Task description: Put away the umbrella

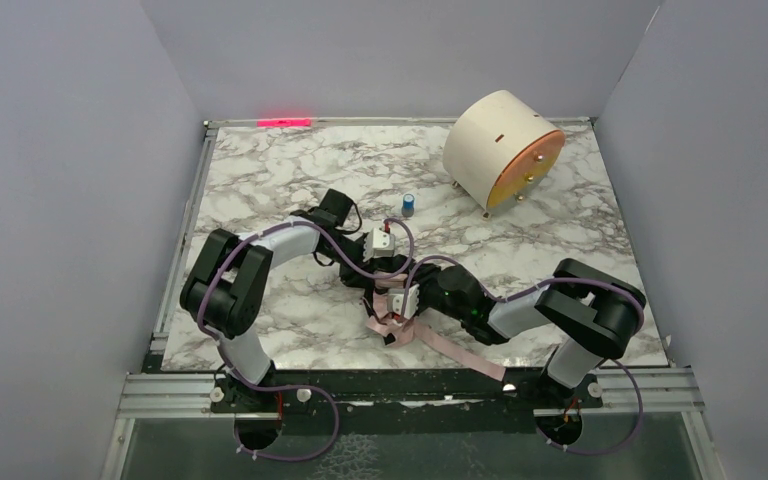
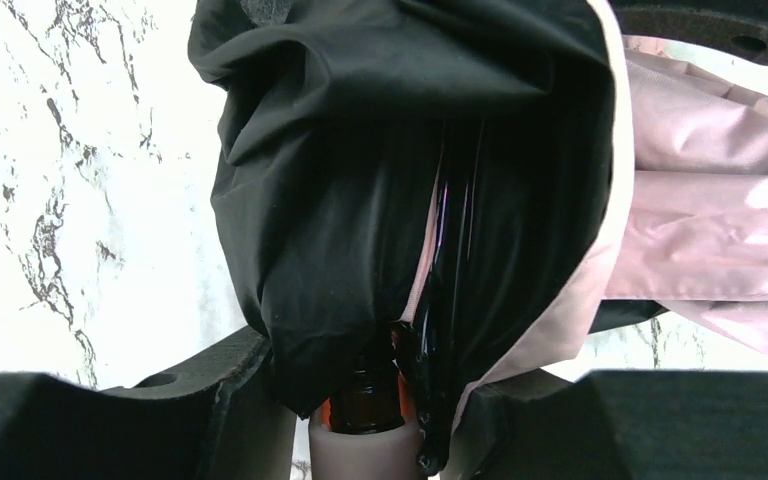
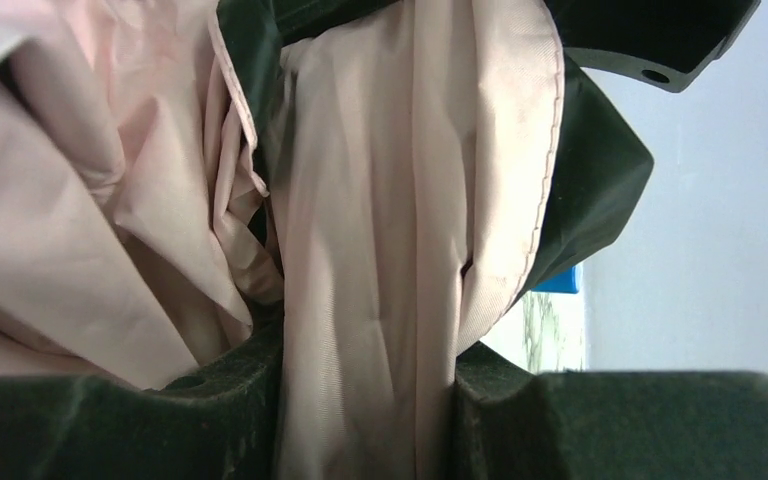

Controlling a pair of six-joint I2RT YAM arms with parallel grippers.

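Observation:
The umbrella [image 1: 392,325] lies crumpled low on the marble table between the two arms, and its long pink strap [image 1: 460,350] trails toward the front right. In the left wrist view its black lining [image 2: 360,180] and pink outer cloth bunch above the small pink handle [image 2: 365,450]. My left gripper [image 2: 375,385] [image 1: 388,262] has both fingers pressed against that bundle just above the handle. From the right, my right gripper [image 1: 403,300] [image 3: 365,380] is shut on a thick fold of the pink fabric [image 3: 380,200]. The shaft is hidden by cloth.
A cream drum [image 1: 500,150] with an orange face stands on small feet at the back right. A small blue cap-like object [image 1: 410,204] sits on the marble table [image 1: 260,170] just behind the grippers. Grey walls enclose the table on three sides.

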